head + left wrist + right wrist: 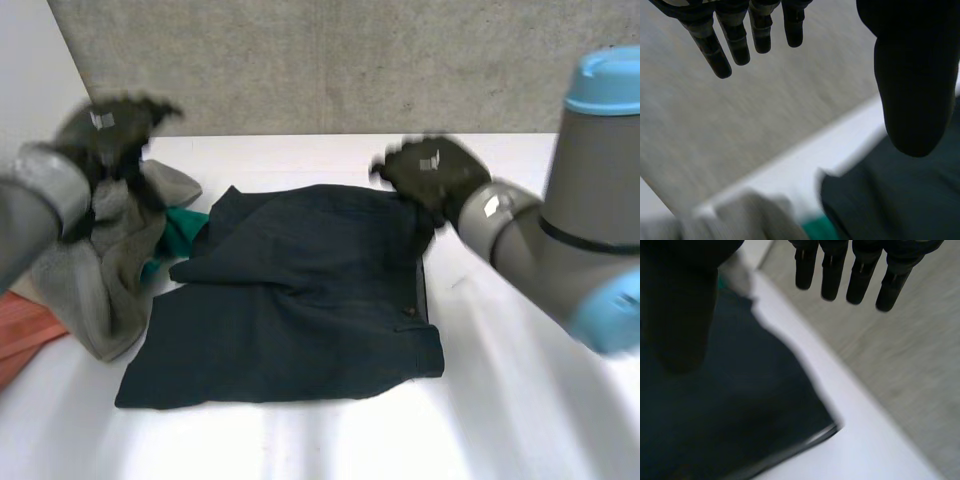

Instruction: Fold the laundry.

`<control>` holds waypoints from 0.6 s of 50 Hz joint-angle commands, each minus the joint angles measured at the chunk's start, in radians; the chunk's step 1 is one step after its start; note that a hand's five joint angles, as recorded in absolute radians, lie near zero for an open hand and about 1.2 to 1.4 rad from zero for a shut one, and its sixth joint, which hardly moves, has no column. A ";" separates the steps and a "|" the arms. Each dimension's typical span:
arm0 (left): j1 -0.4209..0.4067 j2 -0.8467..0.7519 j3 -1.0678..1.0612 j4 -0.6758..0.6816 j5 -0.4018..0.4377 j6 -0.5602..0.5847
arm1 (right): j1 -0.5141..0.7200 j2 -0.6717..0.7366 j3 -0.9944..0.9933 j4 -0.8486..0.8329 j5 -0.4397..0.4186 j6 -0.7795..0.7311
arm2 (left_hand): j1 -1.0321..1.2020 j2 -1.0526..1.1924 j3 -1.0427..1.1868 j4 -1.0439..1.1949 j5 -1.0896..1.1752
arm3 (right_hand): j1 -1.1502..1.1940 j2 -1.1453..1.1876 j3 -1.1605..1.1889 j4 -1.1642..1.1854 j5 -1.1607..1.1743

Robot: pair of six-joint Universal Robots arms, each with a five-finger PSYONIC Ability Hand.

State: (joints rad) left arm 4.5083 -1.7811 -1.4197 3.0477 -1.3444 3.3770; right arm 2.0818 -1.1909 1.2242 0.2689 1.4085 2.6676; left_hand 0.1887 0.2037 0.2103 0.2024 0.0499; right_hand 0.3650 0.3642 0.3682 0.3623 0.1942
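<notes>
The left hand (112, 130) is hovering with its fingers (735, 45) straight and apart from the thumb, gripping nothing. It is hanging above the grey garment (100, 270) heaped just beside the dark garment (290, 300). The right hand (430, 172) is hovering open and empty over that garment's far corner. A teal cloth (180, 232) is peeking out, mostly buried under the grey garment. An orange cloth (25, 335) is being cut off beyond it. The dark garment is lying roughly folded and rumpled on the white bench (520, 400).
</notes>
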 commanded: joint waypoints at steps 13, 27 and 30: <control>0.084 0.204 -0.663 0.034 0.048 0.189 | -0.015 -0.225 0.684 -0.161 -0.167 -0.144 | 0.401 0.386 0.379 0.387 0.365 | 0.376 0.377 0.373 0.379 0.372; 0.123 0.086 -0.656 0.114 0.088 0.191 | -0.003 -0.089 0.742 -0.583 -0.134 -0.127 | 0.192 0.177 0.170 0.178 0.156 | 0.224 0.224 0.220 0.226 0.220; 0.105 0.095 -0.657 0.117 0.083 0.193 | 0.001 -0.070 0.738 -0.626 -0.128 -0.127 | 0.198 0.183 0.176 0.184 0.162 | 0.226 0.227 0.223 0.229 0.223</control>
State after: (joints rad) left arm 4.6360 -1.6950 -2.0736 3.1572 -1.2630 3.5684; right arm 2.0727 -1.2917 1.9693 -0.2531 1.2702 2.5377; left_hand 0.3770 0.3743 0.3721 0.3656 0.1876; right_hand 0.5561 0.5478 0.5533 0.5456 0.3492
